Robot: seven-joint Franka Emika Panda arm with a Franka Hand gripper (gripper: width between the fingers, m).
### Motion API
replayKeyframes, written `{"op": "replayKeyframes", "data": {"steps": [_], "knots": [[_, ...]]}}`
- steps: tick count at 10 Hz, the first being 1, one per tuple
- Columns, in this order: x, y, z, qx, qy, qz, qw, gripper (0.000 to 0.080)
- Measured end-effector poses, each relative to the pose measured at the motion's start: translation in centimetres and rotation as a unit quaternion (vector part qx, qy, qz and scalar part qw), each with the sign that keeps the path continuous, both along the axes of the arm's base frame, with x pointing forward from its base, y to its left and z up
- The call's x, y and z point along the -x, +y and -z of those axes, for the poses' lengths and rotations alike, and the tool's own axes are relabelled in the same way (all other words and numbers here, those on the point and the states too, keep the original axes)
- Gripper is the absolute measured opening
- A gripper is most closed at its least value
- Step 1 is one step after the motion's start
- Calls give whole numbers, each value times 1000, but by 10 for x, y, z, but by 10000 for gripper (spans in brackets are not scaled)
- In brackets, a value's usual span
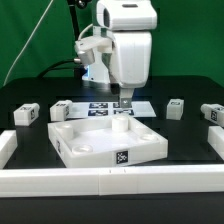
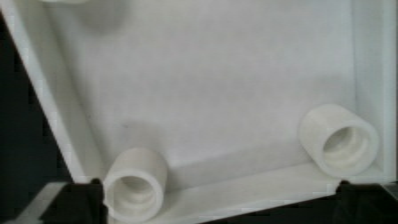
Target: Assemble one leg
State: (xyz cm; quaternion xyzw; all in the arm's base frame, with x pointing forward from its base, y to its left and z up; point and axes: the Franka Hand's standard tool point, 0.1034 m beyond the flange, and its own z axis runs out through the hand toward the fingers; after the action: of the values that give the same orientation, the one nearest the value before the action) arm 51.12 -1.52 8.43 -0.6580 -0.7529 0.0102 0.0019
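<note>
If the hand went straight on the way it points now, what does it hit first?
Probably the flat floor of the tabletop, between its two round sockets. The open hand holds nothing. Its height above the floor is unclear.

The tabletop (image 1: pixel 85 150) lies mid-table (image 1: pixel 35 135) on the near side, with the marker board (image 1: pixel 100 107) just behind it. On the exterior view's left of that board stands one leg (image 1: pixel 62 110) just beside it, and a second leg (image 1: pixel 27 114) farther out. On the right, a third leg (image 1: pixel 176 108) stands near the board and a fourth leg (image 1: pixel 212 114) farther out. A low rail (image 1: pixel 110 182) runs in front of the tabletop. The gripper (image 1: pixel 122 99) hangs over the tabletop's far side. Inside the tabletop, one round socket (image 2: pixel 134 180) and another socket (image 2: pixel 334 142) sit well apart by its walls.
</note>
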Motion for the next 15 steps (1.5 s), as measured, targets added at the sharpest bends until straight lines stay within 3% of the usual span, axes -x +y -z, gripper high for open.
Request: {"op": "replayKeyframes", "data": {"steps": [3, 6, 9, 12, 14, 15], "knots": [[2, -7, 4, -2, 6, -45, 999, 650], [32, -29, 25, -5, 17, -105, 994, 650], [49, -45, 44, -12, 35, -104, 994, 650], [54, -49, 63, -20, 49, -97, 994, 650], [56, -48, 65, -21, 52, -96, 994, 650], [56, -48, 66, -21, 52, -96, 994, 560]]}}
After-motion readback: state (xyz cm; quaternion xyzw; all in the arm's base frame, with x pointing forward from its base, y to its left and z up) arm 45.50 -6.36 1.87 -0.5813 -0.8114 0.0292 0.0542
